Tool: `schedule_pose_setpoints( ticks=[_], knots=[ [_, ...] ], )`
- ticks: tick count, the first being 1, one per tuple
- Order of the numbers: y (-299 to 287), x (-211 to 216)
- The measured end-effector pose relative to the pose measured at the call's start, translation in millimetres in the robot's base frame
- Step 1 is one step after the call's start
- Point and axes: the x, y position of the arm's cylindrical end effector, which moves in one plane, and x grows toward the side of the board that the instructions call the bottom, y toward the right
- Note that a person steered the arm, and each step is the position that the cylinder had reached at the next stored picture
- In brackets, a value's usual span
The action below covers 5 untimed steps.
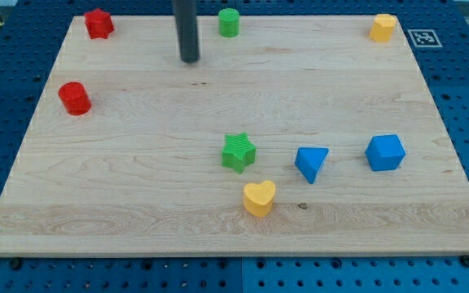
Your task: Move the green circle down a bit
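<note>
The green circle (229, 22) stands near the view's top edge of the wooden board (137, 187), a little right of centre. My tip (190, 59) is the lower end of a dark rod that comes down from the view's top. It sits to the left of the green circle and slightly below it, apart from it by a short gap. It touches no block.
A red block (98, 24) sits at the top left and a red circle (75, 98) at the left. A yellow block (383, 28) sits at the top right. A green star (238, 152), yellow heart (259, 198), blue triangle (311, 163) and blue cube (384, 152) lie lower down.
</note>
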Motion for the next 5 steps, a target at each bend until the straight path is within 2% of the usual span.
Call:
schedule_pose_setpoints(
  ticks=[1,2,5],
  knots=[
    [-21.1,-64.9],
    [-9.0,-87.8],
    [83.6,-87.9]
  ],
)
